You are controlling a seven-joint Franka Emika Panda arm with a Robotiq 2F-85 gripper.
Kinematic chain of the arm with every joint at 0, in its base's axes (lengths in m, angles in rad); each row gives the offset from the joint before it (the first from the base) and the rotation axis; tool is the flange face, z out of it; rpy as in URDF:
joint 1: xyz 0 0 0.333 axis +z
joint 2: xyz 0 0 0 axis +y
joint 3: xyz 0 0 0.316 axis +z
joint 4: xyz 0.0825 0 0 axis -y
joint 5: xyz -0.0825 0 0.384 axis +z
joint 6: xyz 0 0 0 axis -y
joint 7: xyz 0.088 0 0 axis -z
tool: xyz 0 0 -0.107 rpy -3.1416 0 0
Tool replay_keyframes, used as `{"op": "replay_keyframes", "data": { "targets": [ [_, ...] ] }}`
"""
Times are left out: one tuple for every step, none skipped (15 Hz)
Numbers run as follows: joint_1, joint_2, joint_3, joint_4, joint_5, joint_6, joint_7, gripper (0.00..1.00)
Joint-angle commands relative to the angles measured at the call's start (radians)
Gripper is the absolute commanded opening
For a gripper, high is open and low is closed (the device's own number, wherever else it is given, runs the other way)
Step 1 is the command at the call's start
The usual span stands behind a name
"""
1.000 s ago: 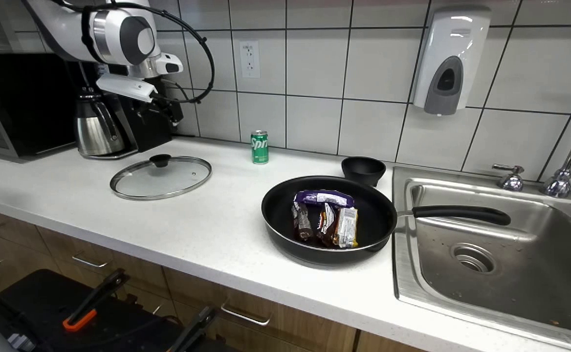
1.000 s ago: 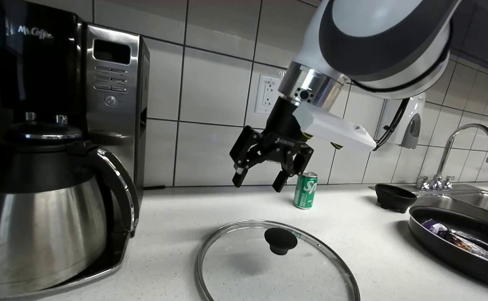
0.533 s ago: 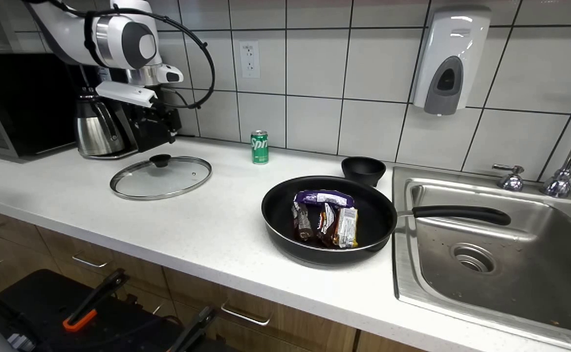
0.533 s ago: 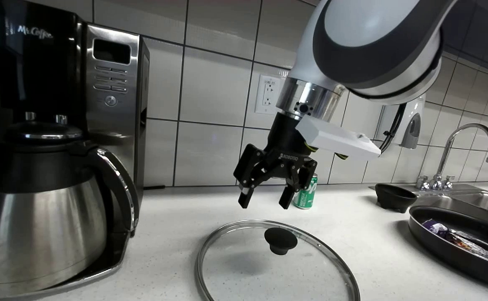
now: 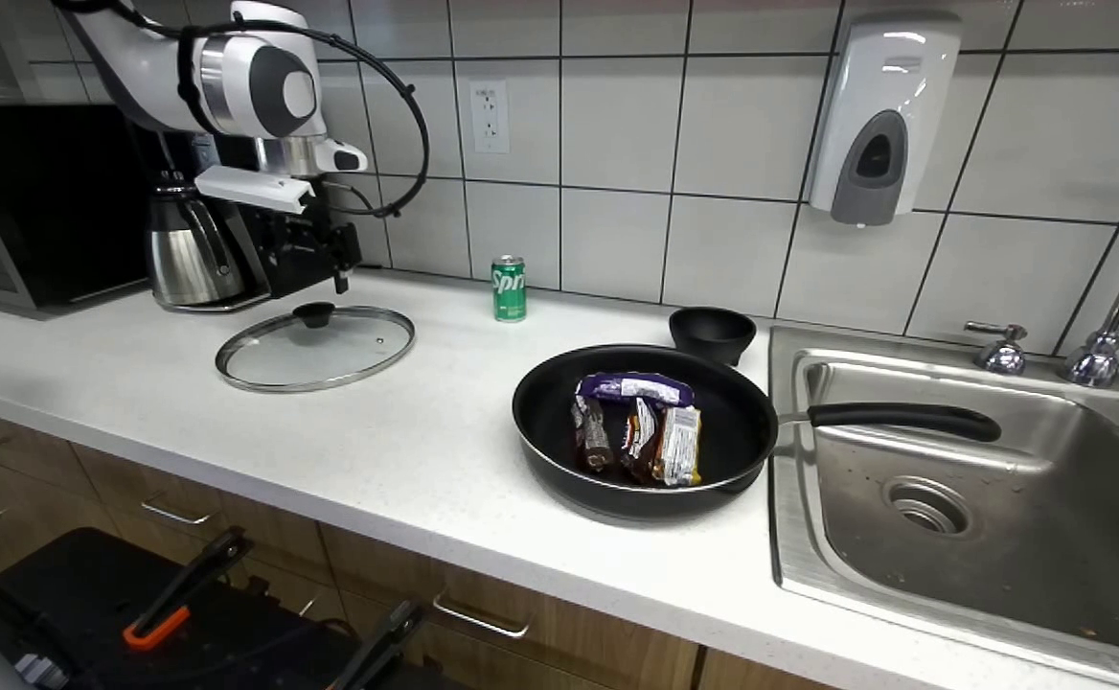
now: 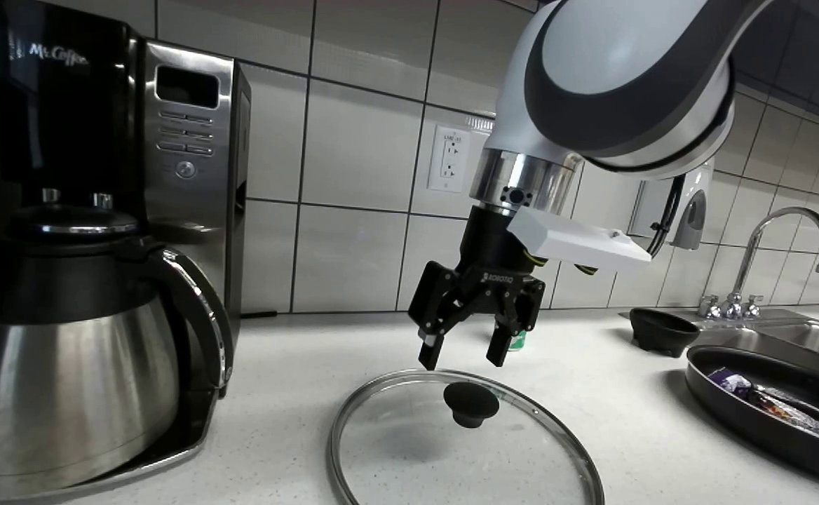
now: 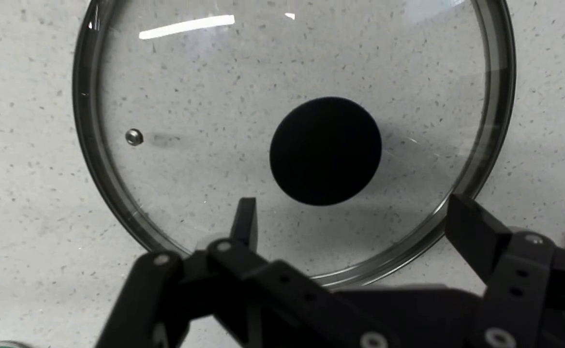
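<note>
My gripper (image 6: 463, 363) is open and points down, with nothing between its fingers (image 7: 245, 222). It hangs above the far side of a round glass lid (image 6: 409, 456) that lies flat on the white counter. The lid's black knob (image 7: 325, 151) shows whole in the wrist view, just beyond the fingertips and between their lines. Fingers and knob are apart. In an exterior view the lid (image 5: 330, 356) carries its knob (image 5: 313, 313) upright, a little lower than the gripper. A green soda can (image 5: 509, 289) stands beyond the lid; a finger mostly hides the can (image 6: 517, 343) in an exterior view.
A black pan (image 5: 636, 502) holding several wrapped bars (image 5: 638, 388) stands beside the sink (image 5: 981, 517), its handle over the basin. Behind it is a small black bowl (image 5: 712, 333). A coffee maker (image 6: 192, 168) with a steel carafe (image 6: 73, 393) stands close to the lid.
My gripper has come down steadily toward the lid and drifted slightly right in one exterior view, now covering most of the can in an exterior view. It stays open; the lid has not moved.
</note>
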Motion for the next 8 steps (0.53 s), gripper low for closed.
{"op": "replay_keyframes", "data": {
  "targets": [
    [0.009, 0.017, -0.004, 0.042, -0.018, -0.069, -0.003, 1.00],
    [0.011, 0.022, -0.004, 0.045, -0.019, -0.077, -0.002, 1.00],
    [0.012, 0.029, -0.005, 0.048, -0.021, -0.090, -0.001, 1.00],
    [0.015, 0.036, -0.007, 0.050, -0.025, -0.102, 0.004, 1.00],
    [0.014, 0.040, -0.006, 0.051, -0.023, -0.105, 0.001, 1.00],
    [0.017, 0.048, -0.008, 0.054, -0.027, -0.111, 0.004, 1.00],
    [0.018, 0.056, -0.010, 0.059, -0.030, -0.117, 0.005, 1.00],
    [0.020, 0.067, -0.011, 0.065, -0.034, -0.121, 0.006, 1.00]
  ]
}}
